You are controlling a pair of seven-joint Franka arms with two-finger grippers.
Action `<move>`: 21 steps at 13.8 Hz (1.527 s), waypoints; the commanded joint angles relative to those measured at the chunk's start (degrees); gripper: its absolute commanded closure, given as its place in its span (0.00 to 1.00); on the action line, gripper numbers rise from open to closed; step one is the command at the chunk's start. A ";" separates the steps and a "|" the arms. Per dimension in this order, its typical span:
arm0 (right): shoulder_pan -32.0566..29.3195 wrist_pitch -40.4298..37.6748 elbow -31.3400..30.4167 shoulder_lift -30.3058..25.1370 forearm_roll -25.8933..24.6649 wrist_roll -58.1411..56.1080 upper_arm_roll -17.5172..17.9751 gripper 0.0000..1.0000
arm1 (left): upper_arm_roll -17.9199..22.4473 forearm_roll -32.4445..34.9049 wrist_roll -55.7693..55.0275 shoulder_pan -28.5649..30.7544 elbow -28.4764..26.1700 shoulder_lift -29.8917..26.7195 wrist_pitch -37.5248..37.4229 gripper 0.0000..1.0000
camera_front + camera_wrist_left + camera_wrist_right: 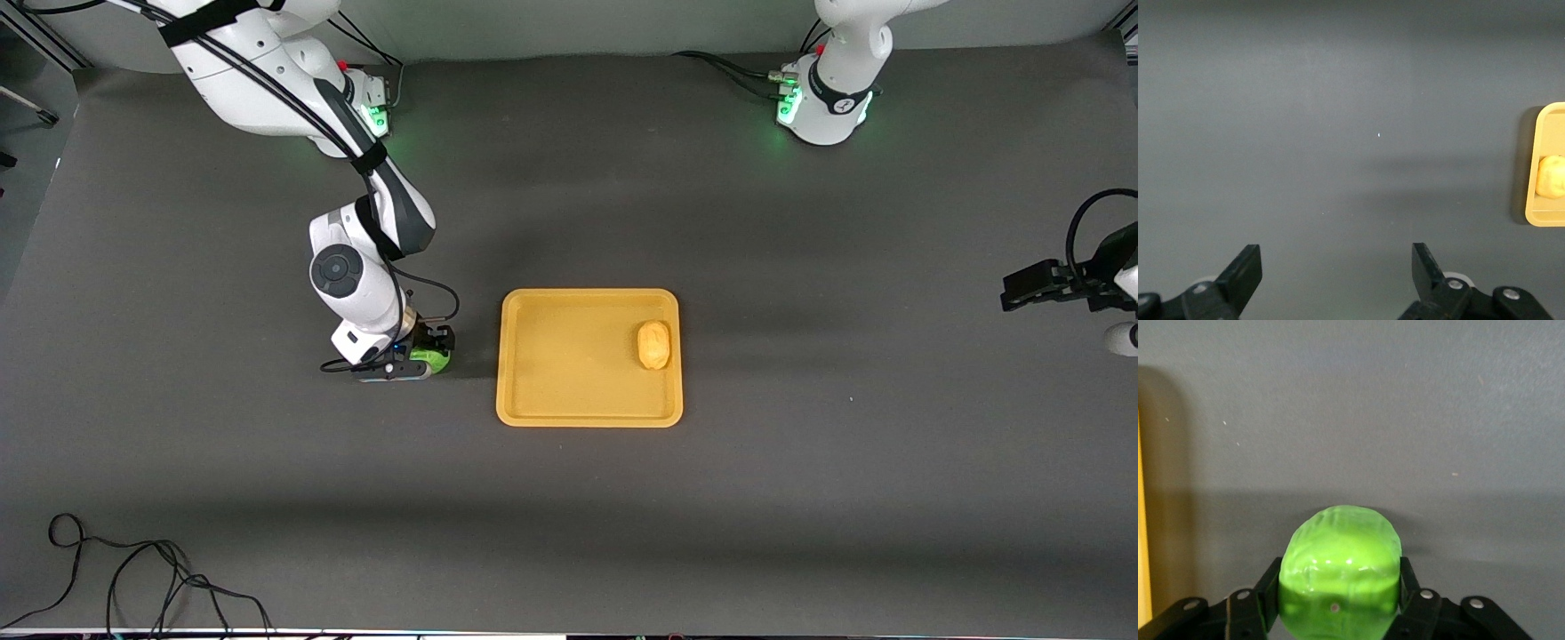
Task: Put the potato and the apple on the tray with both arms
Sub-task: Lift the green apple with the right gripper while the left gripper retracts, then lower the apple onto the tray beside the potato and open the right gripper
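The yellow-orange tray (551, 391) lies at the table's middle. The potato (653, 345) rests in the tray, near its rim toward the left arm's end; it also shows in the left wrist view (1551, 177) with the tray's edge (1533, 167). The green apple (434, 358) is beside the tray, toward the right arm's end, low at the table. My right gripper (425, 354) is shut on the apple (1340, 563), with a finger on each side. My left gripper (1022, 292) is open and empty, held above bare table at the left arm's end; it also shows in the left wrist view (1337, 267).
A dark grey mat (800, 498) covers the table. A black cable (133, 569) lies coiled near the front edge at the right arm's end. The tray's yellow edge (1143, 540) shows close beside the apple in the right wrist view.
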 commanded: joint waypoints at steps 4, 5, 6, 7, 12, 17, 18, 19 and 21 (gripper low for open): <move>0.18 -26.90 11.87 -11.13 -0.09 0.31 -1.77 0.57 | -0.65 -0.58 1.11 0.57 -0.30 -1.62 -0.82 0.00; 0.18 -34.38 17.13 -11.84 -0.18 0.31 -2.12 0.57 | -0.65 -0.49 1.11 0.48 -0.21 -1.62 -0.82 0.00; 0.10 -41.41 22.58 -11.94 -0.88 0.31 -2.30 0.57 | -0.65 -0.49 1.11 0.48 0.05 -1.62 -0.74 0.00; 0.09 -47.05 27.33 -11.94 -1.32 0.14 -2.56 0.57 | -0.65 -0.58 1.11 0.57 0.23 -1.62 -0.73 0.00; 4.73 -54.93 39.41 -10.36 -0.71 5.20 -2.04 0.57 | -0.56 -0.14 1.20 1.27 0.49 -1.98 -0.82 0.00; 17.65 -56.77 56.43 3.15 -0.88 24.79 -2.12 0.57 | -1.09 -0.31 1.20 0.48 1.89 -2.24 -1.26 0.00; 19.24 -56.95 60.48 6.31 -0.80 28.05 -2.04 0.57 | -1.09 -0.31 1.20 0.39 2.07 -2.24 -1.52 0.00; 20.73 -56.95 63.30 8.87 -0.80 30.17 -2.04 0.57 | -0.57 -0.31 1.29 -0.31 2.33 -2.33 -1.61 0.00; 21.80 -55.03 66.48 13.61 -0.80 32.12 -2.04 0.57 | 3.80 0.21 1.20 -5.91 3.13 -2.24 -1.88 0.00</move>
